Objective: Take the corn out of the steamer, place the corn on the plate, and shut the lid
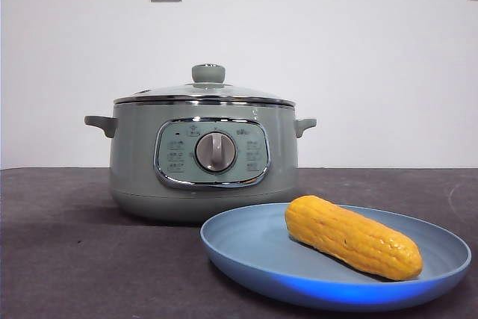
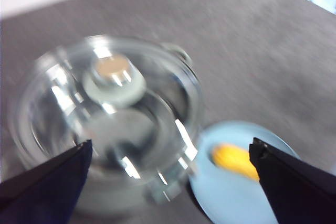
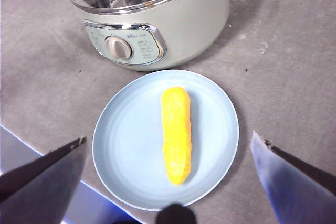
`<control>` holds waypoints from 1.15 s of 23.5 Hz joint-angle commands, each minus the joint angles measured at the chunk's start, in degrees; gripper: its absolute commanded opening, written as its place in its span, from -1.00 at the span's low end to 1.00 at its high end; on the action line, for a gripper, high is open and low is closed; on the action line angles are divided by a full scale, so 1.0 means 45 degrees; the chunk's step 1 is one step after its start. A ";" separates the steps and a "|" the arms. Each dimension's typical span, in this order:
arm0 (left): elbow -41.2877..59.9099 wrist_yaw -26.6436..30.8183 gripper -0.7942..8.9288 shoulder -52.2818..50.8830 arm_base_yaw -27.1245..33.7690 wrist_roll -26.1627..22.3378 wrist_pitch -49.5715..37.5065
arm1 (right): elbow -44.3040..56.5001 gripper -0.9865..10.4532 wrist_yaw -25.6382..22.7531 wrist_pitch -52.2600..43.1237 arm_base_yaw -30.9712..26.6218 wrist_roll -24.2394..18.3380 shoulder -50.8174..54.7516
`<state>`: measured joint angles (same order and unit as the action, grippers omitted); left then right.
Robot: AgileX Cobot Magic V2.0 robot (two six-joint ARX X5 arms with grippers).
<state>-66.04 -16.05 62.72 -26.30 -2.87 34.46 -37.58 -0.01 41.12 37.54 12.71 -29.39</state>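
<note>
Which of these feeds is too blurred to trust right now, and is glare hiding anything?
Left wrist view: smeared throughout, the lid streaked with bright glare and the corn a soft yellow blob. Right wrist view: sharp on the corn and plate, reflections only in the steamer. Front view: crisp and evenly lit.

We are holding both arms raised, the left gripper [image 2: 170, 153] and the right gripper [image 3: 168, 148] each hanging with jaws spread wide apart, gripping nothing.

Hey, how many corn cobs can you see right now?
1. The corn lies on the blue plate in front of the steamer. Through the glass lid no other cob shows inside, though the view there is limited.
</note>
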 commanded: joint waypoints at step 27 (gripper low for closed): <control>0.0068 -0.0457 -0.85 -0.1438 0.0000 0.0155 0.5119 | 0.0092 -0.84 -0.0010 0.0690 0.0039 -0.0063 0.0019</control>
<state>-66.04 -18.20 56.23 -26.30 -1.91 58.19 -37.58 -0.01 44.56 37.54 12.64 -29.39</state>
